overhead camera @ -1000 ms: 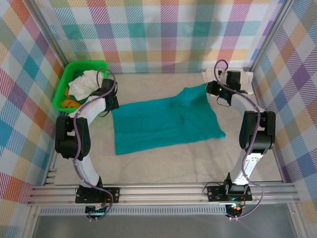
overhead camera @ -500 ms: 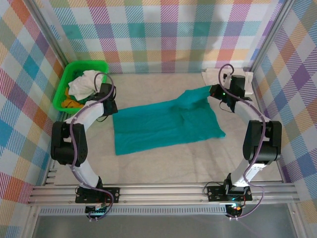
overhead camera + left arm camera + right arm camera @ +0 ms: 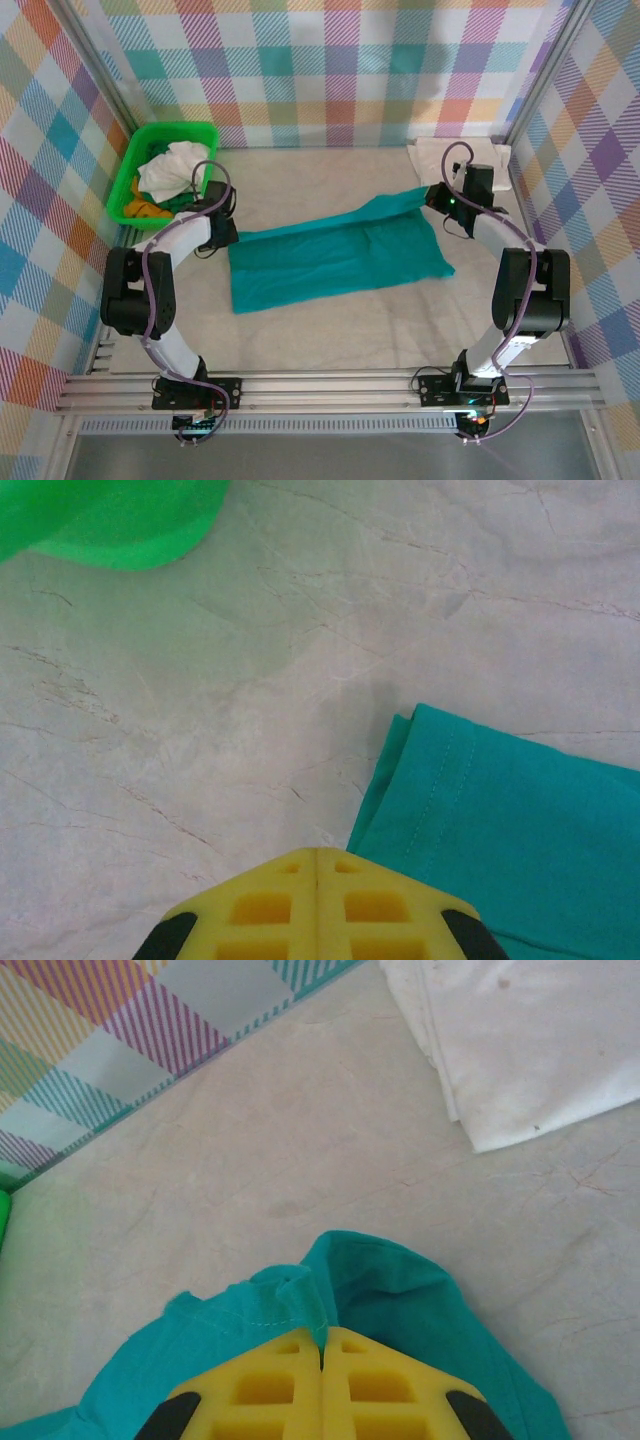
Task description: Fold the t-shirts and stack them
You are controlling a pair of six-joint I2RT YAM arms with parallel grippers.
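The teal t-shirt [image 3: 340, 260] lies spread across the middle of the table [image 3: 330, 320], its far right corner pinched in the closed jaws of the right gripper [image 3: 322, 1340], while the left gripper [image 3: 317, 855] (jaws pressed together, cloth caught or not I cannot tell) sits at its far left corner.

Pale marbled desk [image 3: 330, 335]. Teal t-shirt [image 3: 330, 262] lies spread across its middle. Green basket [image 3: 175, 127] sits at far-left corner, folded off-white t-shirt [image 3: 428, 158] at far-right corner.
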